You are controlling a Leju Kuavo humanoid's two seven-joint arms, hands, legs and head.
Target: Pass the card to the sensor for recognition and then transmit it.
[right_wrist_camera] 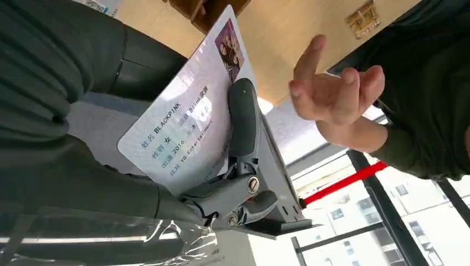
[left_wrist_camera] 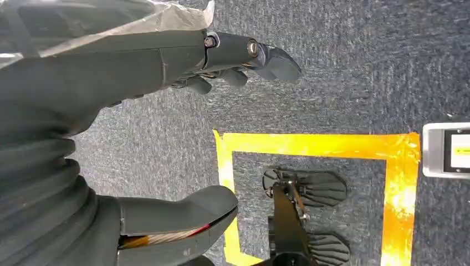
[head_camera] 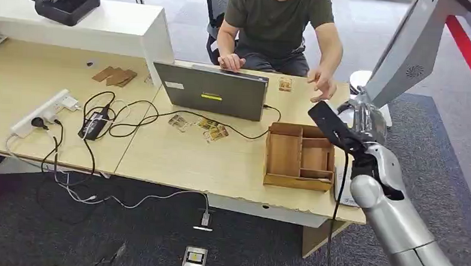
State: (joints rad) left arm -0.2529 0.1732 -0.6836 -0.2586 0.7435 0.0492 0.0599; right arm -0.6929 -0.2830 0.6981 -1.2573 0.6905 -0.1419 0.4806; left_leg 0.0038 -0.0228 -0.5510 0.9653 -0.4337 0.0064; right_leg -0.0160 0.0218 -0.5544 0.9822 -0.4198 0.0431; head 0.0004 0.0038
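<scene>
Nearest to us, our left hand (left_wrist_camera: pixel 233 55) hung at our side above the carpet, fingers loosely curled apart with nothing in them, well away from the work. Our right hand (head_camera: pixel 365 123) was raised past the right end of the desk (head_camera: pixel 220 162), beyond the wooden tray (head_camera: pixel 298 157), and it held the card (right_wrist_camera: pixel 188 116) pinched out away from its palm, one dark finger (right_wrist_camera: pixel 244 122) lying across the printed face and the thumb behind. The card's long axis ran out along the fingers, its photo end leading toward the seated person. Just beyond that free end the person's hand (right_wrist_camera: pixel 332 94) waited open, near but not touching, so we judged the hand-over turned on pushing the card forward along its own length. We could not make out a sensor for certain.
</scene>
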